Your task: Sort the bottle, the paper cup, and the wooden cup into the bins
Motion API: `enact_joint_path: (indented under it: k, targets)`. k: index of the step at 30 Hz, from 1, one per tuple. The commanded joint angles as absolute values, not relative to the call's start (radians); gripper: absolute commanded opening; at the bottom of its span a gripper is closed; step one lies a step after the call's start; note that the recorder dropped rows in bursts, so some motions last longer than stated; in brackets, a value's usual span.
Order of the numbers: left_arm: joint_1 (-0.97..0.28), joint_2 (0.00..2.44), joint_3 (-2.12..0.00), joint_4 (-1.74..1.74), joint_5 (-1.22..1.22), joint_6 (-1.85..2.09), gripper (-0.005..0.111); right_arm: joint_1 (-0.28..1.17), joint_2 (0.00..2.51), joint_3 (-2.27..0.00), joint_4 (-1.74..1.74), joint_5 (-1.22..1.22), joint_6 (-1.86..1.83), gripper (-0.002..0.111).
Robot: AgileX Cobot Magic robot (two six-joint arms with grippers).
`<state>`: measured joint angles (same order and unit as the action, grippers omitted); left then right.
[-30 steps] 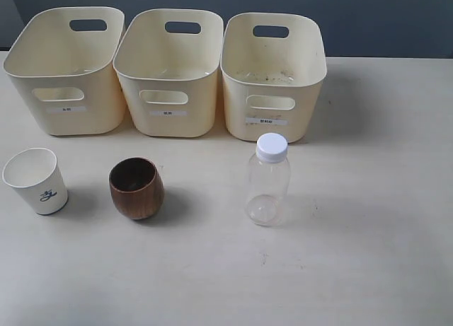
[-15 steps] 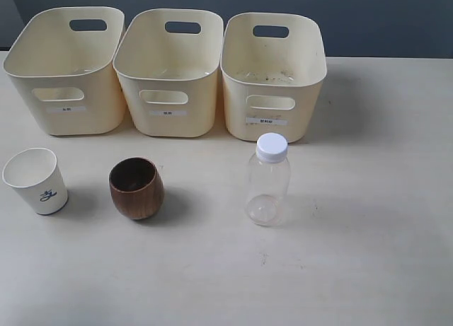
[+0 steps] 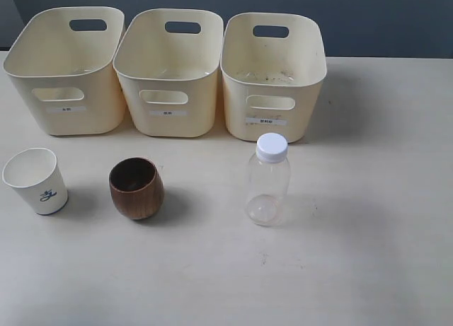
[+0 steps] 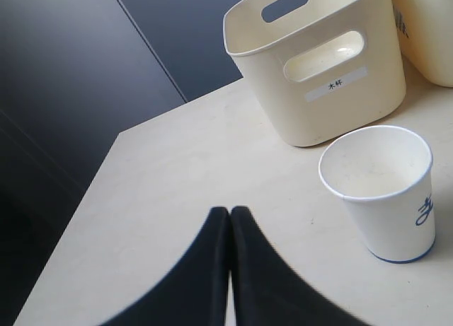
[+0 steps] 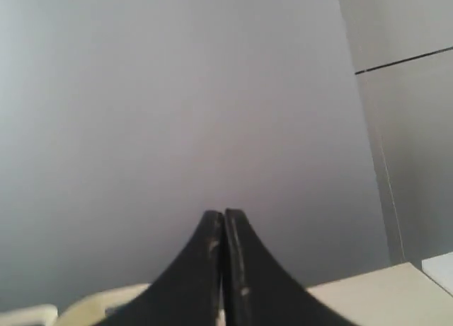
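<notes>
Three cream bins stand in a row at the back of the table: left bin [image 3: 65, 75], middle bin [image 3: 170, 75], right bin [image 3: 274, 78]. In front of them stand the white paper cup [image 3: 37, 182], the brown wooden cup [image 3: 136, 188] and the clear bottle [image 3: 267, 181] with its white cap, all upright. Neither arm shows in the exterior view. My left gripper [image 4: 230, 213] is shut and empty, well above the table, a short way from the paper cup [image 4: 382, 188] and the left bin [image 4: 318, 64]. My right gripper [image 5: 224, 216] is shut and empty, facing a grey wall.
The cream tabletop [image 3: 368, 234] runs wide to the right of the bottle and in front of all three objects. Its left edge [image 4: 106, 163] drops off to a dark floor close to my left gripper. A dark wall stands behind the bins.
</notes>
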<state>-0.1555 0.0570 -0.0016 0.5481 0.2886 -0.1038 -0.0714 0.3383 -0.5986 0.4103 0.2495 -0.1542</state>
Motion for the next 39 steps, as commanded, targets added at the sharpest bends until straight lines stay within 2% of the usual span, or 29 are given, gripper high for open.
enact_joint_path:
  k: [1,3,8,18,22,26,28,29,39]
  targets:
    - [-0.161,0.054,0.000,0.544,0.285,-0.110,0.000,-0.008,0.556,-0.802,0.685,0.552,-0.657,0.001]
    - [-0.161,0.054,0.000,0.544,0.285,-0.110,0.000,0.025,0.697,-0.890,0.868,0.723,-0.834,0.001]
    - [-0.161,0.054,0.000,0.544,0.285,-0.110,0.000,0.127,0.959,-0.941,0.864,0.845,-0.935,0.001]
    - [-0.161,0.054,0.000,0.544,0.285,-0.110,0.000,0.483,1.192,-0.941,0.758,0.637,-0.948,0.002]
    - [-0.161,0.054,0.000,0.544,0.285,-0.110,0.000,0.553,1.233,-0.941,0.758,0.597,-0.948,0.021]
    - [-0.161,0.054,0.000,0.544,0.285,-0.110,0.000,0.571,1.249,-0.941,0.770,0.561,-0.948,0.059]
    - [-0.161,0.054,0.000,0.544,0.285,-0.110,0.000,0.571,1.252,-0.941,0.801,0.559,-0.948,0.074]
    - [-0.161,0.054,0.000,0.544,0.285,-0.110,0.000,0.571,1.252,-0.941,0.819,0.561,-0.948,0.078]
    - [-0.161,0.054,0.000,0.544,0.285,-0.110,0.000,0.571,1.332,-0.941,0.844,0.568,-0.948,0.076]
